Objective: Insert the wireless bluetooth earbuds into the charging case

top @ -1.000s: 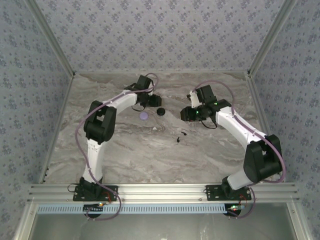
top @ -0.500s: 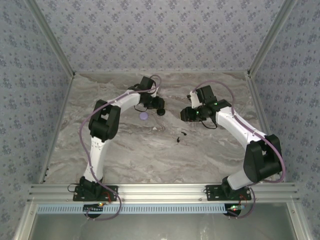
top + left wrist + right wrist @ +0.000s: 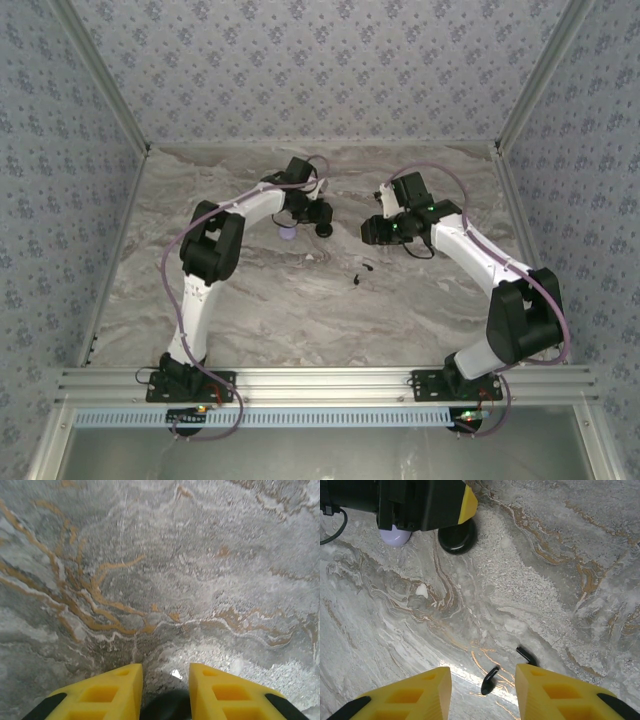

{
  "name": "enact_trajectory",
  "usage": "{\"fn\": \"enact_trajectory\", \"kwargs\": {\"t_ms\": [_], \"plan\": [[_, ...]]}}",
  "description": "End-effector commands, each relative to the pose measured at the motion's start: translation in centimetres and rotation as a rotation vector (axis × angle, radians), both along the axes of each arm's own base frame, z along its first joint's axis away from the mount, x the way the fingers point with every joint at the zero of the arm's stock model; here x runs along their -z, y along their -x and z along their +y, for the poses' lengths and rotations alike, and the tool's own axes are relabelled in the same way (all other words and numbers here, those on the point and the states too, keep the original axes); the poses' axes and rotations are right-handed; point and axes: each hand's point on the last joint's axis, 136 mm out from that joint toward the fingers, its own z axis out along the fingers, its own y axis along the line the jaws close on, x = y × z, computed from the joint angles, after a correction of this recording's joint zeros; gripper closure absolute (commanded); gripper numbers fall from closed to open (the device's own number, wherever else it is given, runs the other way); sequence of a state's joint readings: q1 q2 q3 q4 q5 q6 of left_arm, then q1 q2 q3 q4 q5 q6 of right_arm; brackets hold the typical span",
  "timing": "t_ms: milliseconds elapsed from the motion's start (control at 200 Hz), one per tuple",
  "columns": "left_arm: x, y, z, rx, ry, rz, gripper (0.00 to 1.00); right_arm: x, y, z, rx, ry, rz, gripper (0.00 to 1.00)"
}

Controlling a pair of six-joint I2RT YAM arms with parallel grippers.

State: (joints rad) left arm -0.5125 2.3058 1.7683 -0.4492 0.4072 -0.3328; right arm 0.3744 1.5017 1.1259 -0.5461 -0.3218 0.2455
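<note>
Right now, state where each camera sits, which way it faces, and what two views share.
Top external: above and behind the bases, looking down on the marble table; both arms, left gripper and right gripper.
Left wrist: on the left arm, facing down at marble; its yellow fingers flank a black puck.
Right wrist: on the right arm, angled down toward the left gripper; its yellow fingers, the earbuds just ahead.
Shared: top and right wrist both show earbuds, puck, lavender object.
</note>
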Motion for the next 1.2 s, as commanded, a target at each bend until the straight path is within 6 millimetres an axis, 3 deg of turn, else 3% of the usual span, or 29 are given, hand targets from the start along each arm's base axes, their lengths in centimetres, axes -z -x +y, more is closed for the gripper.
{"fn": "enact_trajectory", "kwargs": {"t_ms": [0,325,705,750,955,1194], "plan": [[-1.3,1.5,-0.3,0.040,0.011,0.008,0.71,1.1,0.4,-0.3,-0.004,0.012,0.036,0.60],[-2.8,2.6,-0.1,0.053,0.021,-0.012,0.70,2.1,0.2,0.5,-0.020,-0.016,0.064,0.60],[-10.1,1.7,0.9,0.002,0.042,-0.142,0.58,4.2,-1.2,2.7,-0.076,-0.068,0.132,0.60],[-10.5,2.0,1.5,-0.023,0.034,-0.150,0.58,3.4,-2.3,3.2,-0.085,-0.080,0.114,0.61],[-10.6,5.0,4.0,-0.166,0.077,-0.123,0.59,4.9,-3.9,5.1,-0.138,-0.107,0.159,0.62],[-8.7,7.9,6.6,-0.316,0.122,-0.098,0.54,6.7,-5.6,7.4,-0.185,-0.133,0.206,0.64]]}}
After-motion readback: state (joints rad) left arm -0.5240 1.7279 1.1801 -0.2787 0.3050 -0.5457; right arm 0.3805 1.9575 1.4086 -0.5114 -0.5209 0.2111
